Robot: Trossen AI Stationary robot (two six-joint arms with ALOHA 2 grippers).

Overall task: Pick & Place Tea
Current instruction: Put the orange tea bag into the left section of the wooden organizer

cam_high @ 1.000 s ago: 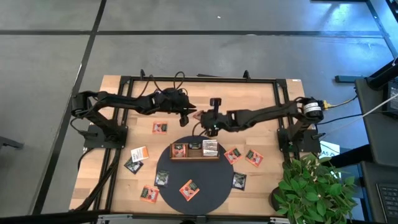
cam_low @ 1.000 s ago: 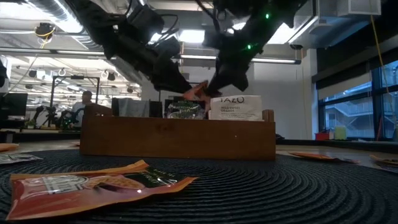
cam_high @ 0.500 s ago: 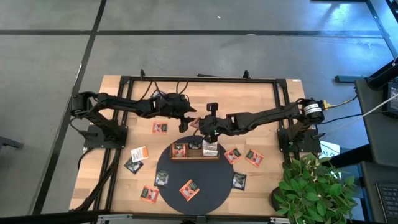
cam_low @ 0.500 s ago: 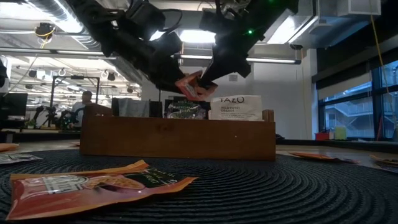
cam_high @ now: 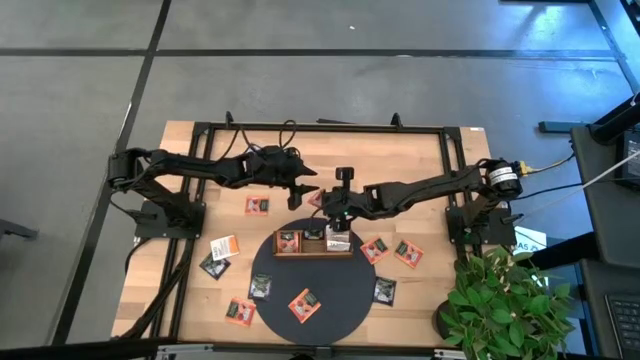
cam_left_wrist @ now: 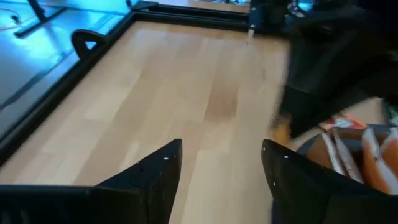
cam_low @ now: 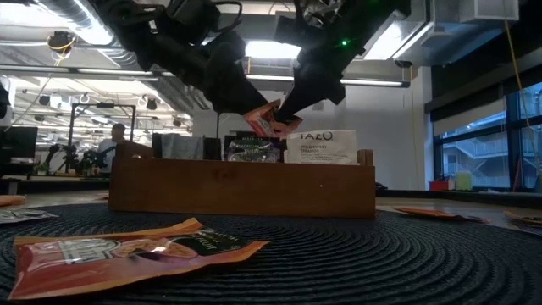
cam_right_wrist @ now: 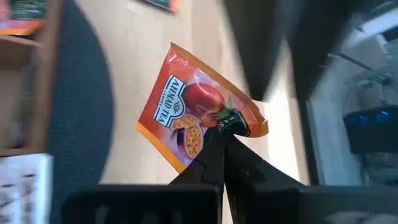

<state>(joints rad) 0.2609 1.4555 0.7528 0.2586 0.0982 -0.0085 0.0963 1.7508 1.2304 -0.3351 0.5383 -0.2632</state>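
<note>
We see the right gripper pinched shut on 1 orange-red tea sachet, holding it in the air just behind the wooden tray, above its middle. The left gripper hangs beside it over bare table, its 2 fingers spread wide and holding nothing. Other sachets lie scattered on the round mat and the tabletop
</note>
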